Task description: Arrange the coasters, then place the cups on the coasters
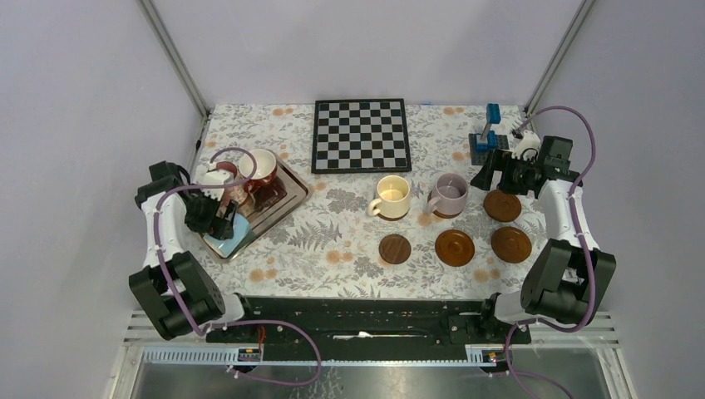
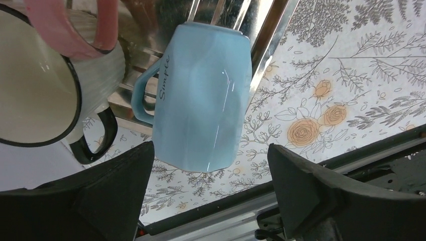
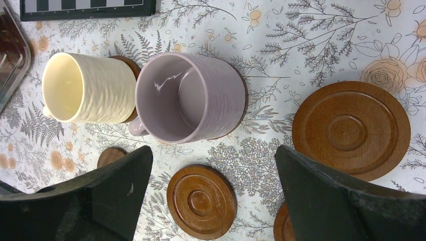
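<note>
Six round reddish-brown wooden coasters (image 1: 455, 247) lie in two rows right of centre in the top view. The cream-yellow ribbed ceramic mug (image 1: 391, 198) and the lilac ceramic mug (image 1: 449, 196) stand upright on the far row's left and middle ones. The left gripper (image 1: 220, 218) hangs over the rectangular metal tray (image 1: 287, 204) at the left.

In the left wrist view its jaws are wide, flanking the light blue faceted ceramic mug (image 2: 201, 95) without touching. The mug seems to lie on its side across the tray's near rim, long axis pointing away from the fingers, handle toward the tray's inside.

In the right wrist view the right gripper (image 3: 213, 160) gapes wide and empty above bare coasters, probably kept clear.
</note>
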`<action>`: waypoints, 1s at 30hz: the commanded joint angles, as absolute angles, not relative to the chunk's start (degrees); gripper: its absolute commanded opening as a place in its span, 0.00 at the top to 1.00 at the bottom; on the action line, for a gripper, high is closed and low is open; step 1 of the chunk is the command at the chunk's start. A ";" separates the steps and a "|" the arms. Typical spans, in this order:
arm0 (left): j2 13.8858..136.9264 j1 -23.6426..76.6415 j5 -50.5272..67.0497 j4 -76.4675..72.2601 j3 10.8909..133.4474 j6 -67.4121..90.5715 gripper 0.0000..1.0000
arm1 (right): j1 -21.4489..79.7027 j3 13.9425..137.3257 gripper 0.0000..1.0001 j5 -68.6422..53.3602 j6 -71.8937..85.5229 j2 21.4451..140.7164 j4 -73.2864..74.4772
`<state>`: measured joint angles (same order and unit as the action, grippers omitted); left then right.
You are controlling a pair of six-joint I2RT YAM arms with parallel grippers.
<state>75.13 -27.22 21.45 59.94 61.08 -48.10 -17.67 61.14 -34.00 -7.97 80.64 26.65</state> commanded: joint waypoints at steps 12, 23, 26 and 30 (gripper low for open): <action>80.07 -27.33 16.11 52.23 54.78 -53.82 0.02 | -17.23 63.25 0.00 -35.39 -9.49 80.60 27.22; 86.98 -23.40 15.21 46.02 53.93 -50.67 0.02 | -17.14 63.59 0.00 -35.22 -9.57 81.60 27.03; 88.26 -21.90 14.42 44.29 53.35 -49.73 0.03 | -17.14 63.55 0.00 -35.00 -9.86 81.50 27.15; 89.60 -21.17 13.97 44.37 53.51 -48.96 0.13 | -17.14 63.42 0.00 -34.87 -10.17 81.39 27.24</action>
<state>87.57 -22.13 14.59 46.28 53.87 -49.84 -17.65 61.23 -34.09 -8.91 81.65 26.74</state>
